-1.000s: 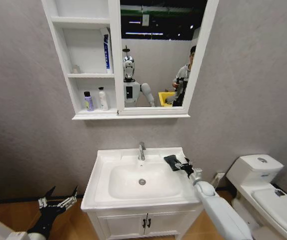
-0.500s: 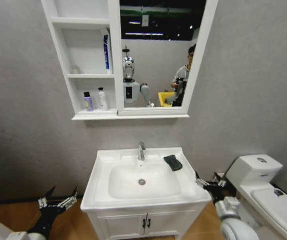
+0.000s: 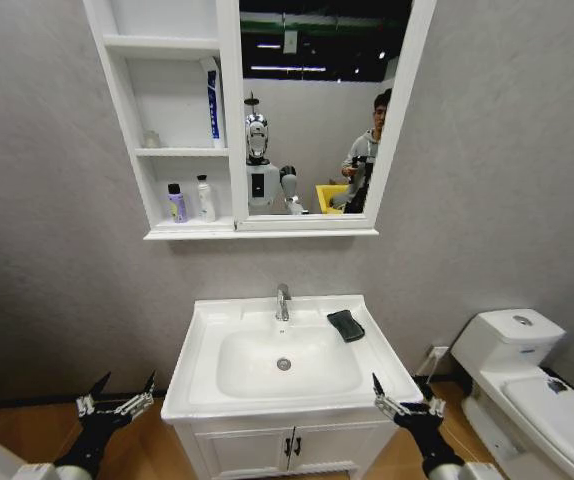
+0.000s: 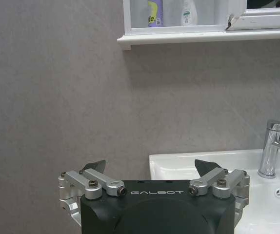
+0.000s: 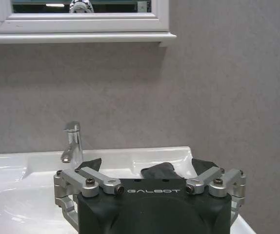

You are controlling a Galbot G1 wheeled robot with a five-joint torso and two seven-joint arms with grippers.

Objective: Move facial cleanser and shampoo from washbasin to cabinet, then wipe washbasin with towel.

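holding my right gripper [image 3: 404, 405] low off the basin's [image 3: 203, 331] front right corner, fingers apart, empty; left gripper [image 3: 115, 403] likewise apart, parked low. towel [image 3: 346, 325] lies beside the tap [image 3: 283, 301]. keep drawing the right gripper back, park it low.

One washbasin [image 3: 297, 370] is standing with one chrome tap [image 3: 283, 302] and one towel [image 3: 346, 325] lying on its rim; one cabinet [image 3: 172, 120] of three shelves is hanging above. Two bottles, one purple [image 3: 176, 203] and one white [image 3: 207, 198], are sitting on the lowest shelf; one blue tube [image 3: 213, 105] is standing on the middle shelf; two grippers, left [image 3: 115, 401] and right [image 3: 403, 402], are showing, both spread wide.
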